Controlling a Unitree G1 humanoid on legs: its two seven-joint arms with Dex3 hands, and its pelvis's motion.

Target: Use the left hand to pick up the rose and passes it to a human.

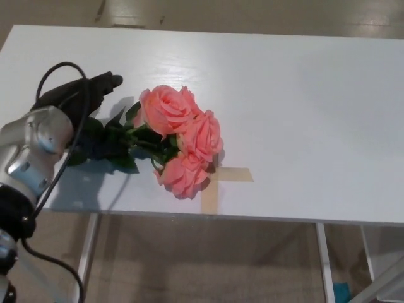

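Head view: the rose (pixel 180 136), a bunch of three pink blooms with green leaves, lies on the white bench (pixel 303 113) near its front edge, blooms beside a tan tape cross (pixel 218 186). The left robot hand (pixel 79 101) sits over the stem end, fingers pointing right; whether they clamp the stems cannot be told.

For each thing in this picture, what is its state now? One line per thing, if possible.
Pink rose bunch with green leaves: lying on its side, blooms toward the tape.
Left black robot hand: over the stem end; grip cannot be seen.
Tan tape cross: stuck flat, partly under the blooms.
White rectangular table: carrying the roses.
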